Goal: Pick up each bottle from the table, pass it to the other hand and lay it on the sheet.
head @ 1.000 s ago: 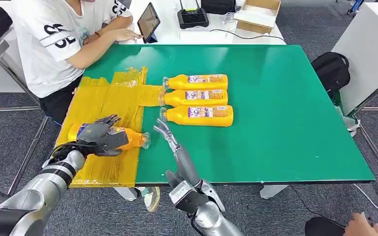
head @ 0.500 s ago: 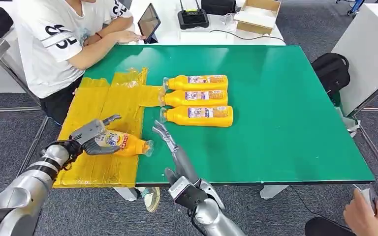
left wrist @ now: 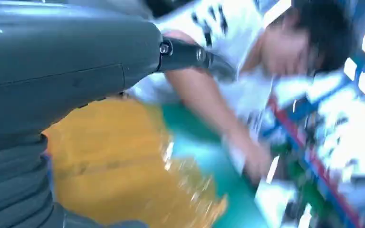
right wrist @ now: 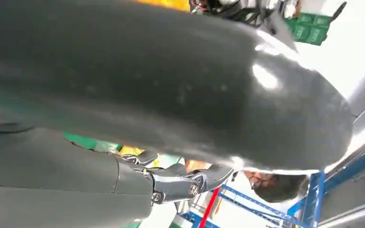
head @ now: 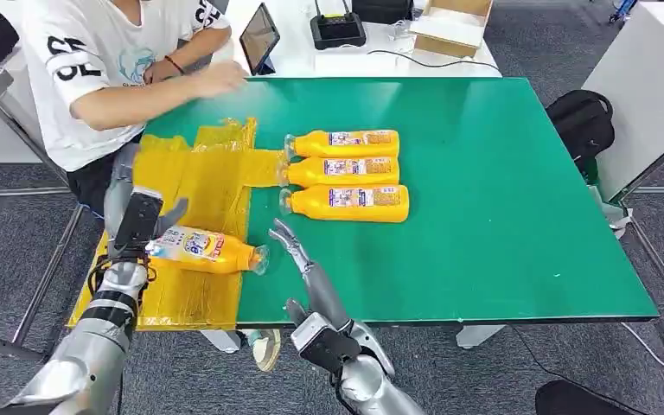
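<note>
Bottle lies on its side on the yellow sheet, near the worktop's front-left corner, its cap end reaching just past the sheet's right border onto bare green. The left hand stands at the bottle's base end with fingers apart and raised, gripping nothing; whether it touches the base I cannot tell. That reads as a release: the bottle rests where the task wants it. The right hand hovers over the worktop's front edge, fingers stretched out and empty, pointing toward the three bottles waiting, probably so it can take the nearest one next.

Those three lie side by side in a neat row around the worktop's middle, caps toward the sheet, well apart from the laid bottle. Lying flat keeps them from rolling off or toppling.

The worktop is flat green board on a metal frame over grey carpet. A person in a white printed shirt sits at the back-left corner, one arm reaching over the green. Behind stands a white table with a tablet, a black device and a cardboard box. A black bag sits beside the right edge.
</note>
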Controlling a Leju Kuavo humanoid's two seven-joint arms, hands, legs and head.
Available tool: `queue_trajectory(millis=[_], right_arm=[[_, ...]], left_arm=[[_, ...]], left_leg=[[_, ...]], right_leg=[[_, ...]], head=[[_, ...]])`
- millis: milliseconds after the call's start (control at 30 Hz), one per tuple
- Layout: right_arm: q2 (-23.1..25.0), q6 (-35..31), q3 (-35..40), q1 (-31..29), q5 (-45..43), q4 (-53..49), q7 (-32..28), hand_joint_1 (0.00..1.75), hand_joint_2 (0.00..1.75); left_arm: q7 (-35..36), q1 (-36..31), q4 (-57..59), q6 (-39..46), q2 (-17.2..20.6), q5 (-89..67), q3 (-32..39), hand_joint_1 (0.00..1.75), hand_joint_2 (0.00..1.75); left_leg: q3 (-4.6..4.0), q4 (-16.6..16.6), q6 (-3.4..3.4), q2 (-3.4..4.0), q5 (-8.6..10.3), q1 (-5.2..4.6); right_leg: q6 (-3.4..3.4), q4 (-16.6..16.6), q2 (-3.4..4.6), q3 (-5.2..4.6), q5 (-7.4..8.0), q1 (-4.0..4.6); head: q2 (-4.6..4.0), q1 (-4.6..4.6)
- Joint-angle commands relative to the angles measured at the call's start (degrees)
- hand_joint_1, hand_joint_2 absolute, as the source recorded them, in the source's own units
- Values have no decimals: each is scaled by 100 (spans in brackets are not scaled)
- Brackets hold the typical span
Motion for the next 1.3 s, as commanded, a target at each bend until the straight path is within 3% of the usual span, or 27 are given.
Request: queue_trajectory(millis=[33,100,133,167,267,533,900,1033,1167,1300], right_arm=[[-110,-209,-173,-13,104,218,-7,0,175],[-189,-328,-332,75,127,56,-3,0,175],[-230,-300,-383,107,120,-14,1,0,175],[-242,-513,-532,202,175,-169,-41,0,175],[-349,-633,-863,451,183,-668,-66,0,175],[-490,-1056,-1565,906,305,-1604,-198,0,175],[-537,-1203,-1684,929,405,-1657,-217,0,175],[-633,-1150,-1835,903,640,-1617,29,0,175],[-793,-823,-1772,691,1076,-1144,648,0,175],[-1012,-420,-1728,419,1666,-454,1632,0,175]], left_arm=[[2,1110,-3097,-142,-684,2334,-631,0,175],[17,1322,-3151,-1057,-959,3070,-512,0,175],[15,1385,-3171,-1107,-1007,3103,-522,0,175],[374,1499,-3176,-1729,-1044,3613,-571,0,175],[537,1842,-3153,-2115,-1095,3875,-720,0,175],[628,2530,-3190,-2413,-1076,4020,-867,0,175],[558,2637,-3272,-2236,-1101,3879,-784,0,175],[552,2781,-3218,-2251,-1108,3814,-786,0,175],[503,2816,-3117,-2231,-1134,3698,-709,0,175],[431,2968,-3208,-2130,-1207,3549,-512,0,175]], left_leg=[[14,1,11,0,-12,1],[15,2,12,-7,-14,2],[6,-1,12,-14,-8,1],[5,-5,11,-20,-5,-3],[-4,-3,10,-7,-7,-4],[0,-6,10,-6,-12,-7],[-14,-3,5,-2,-11,-2],[1,-6,8,-4,-17,-4],[0,-7,7,1,-15,-3],[11,-10,10,7,-18,-2]], right_leg=[[-13,-5,-8,18,-10,5],[-14,-6,-15,25,-13,7],[-9,-10,-21,17,-10,5],[-7,-12,-24,16,-10,0],[-5,-10,-7,5,-6,-1],[-7,-12,-9,5,-10,-3],[-7,-10,-5,-9,-5,1],[-10,-14,-8,6,-11,0],[-8,-16,-2,5,-7,1],[-15,-20,1,16,-7,4]], head=[[0,0],[0,-2],[0,-2],[0,2],[0,0],[0,-2],[0,0],[0,0],[0,0],[0,0]])
